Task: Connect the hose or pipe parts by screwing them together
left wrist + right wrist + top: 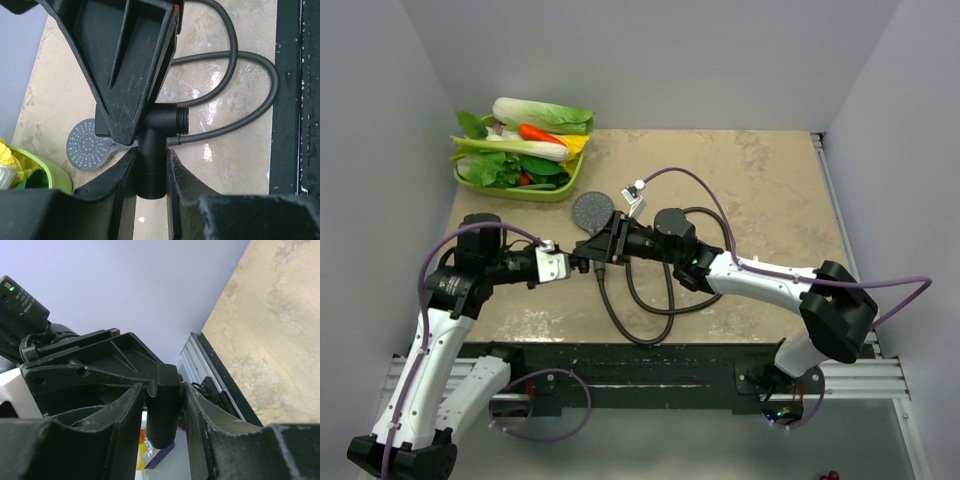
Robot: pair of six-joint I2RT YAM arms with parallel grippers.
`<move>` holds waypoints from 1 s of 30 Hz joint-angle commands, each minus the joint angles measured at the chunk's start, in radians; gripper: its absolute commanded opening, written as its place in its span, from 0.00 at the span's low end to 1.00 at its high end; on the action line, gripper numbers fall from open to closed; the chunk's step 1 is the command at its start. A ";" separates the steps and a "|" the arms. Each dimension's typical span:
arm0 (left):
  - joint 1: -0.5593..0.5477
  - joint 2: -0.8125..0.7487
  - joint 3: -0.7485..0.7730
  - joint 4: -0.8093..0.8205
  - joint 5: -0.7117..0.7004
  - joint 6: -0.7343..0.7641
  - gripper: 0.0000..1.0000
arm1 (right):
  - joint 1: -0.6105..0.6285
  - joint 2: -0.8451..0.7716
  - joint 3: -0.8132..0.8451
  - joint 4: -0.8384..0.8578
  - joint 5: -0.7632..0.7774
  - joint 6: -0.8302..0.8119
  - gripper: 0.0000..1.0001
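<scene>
Gripping 1 black fitting (152, 150) mid-air, left jaws clenched on it, right jaws opening. Leaving shower head (592, 209) flat on tabletop (770, 200) beside green tray (520, 193), hose (210, 55) looped nearby. Apparently unscrewed yet.

The left pincer (151, 156) and the right pincer (164, 390) meet tip to tip above the surface (770, 200), with the pipe fitting (161, 122) between the fingers of both. The shower head (593, 210) lies on the surface just beyond the two pincers. Farther off on the left pincer's side, the tray (566, 185) holding vegetables (535, 120) sits at the far corner. The hose (650, 305) lies looped on the surface under the right pincer and nearer the arm bases.
</scene>
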 commanded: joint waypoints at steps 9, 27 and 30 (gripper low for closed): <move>0.000 -0.005 0.040 0.049 -0.034 -0.017 0.09 | 0.021 -0.037 0.046 -0.015 -0.014 -0.046 0.45; 0.000 0.036 0.028 0.188 -0.142 -0.277 0.88 | 0.000 -0.146 0.156 -0.487 0.191 -0.251 0.00; 0.000 0.123 0.048 0.193 -0.175 -0.438 0.90 | -0.029 -0.235 0.241 -0.743 0.311 -0.369 0.00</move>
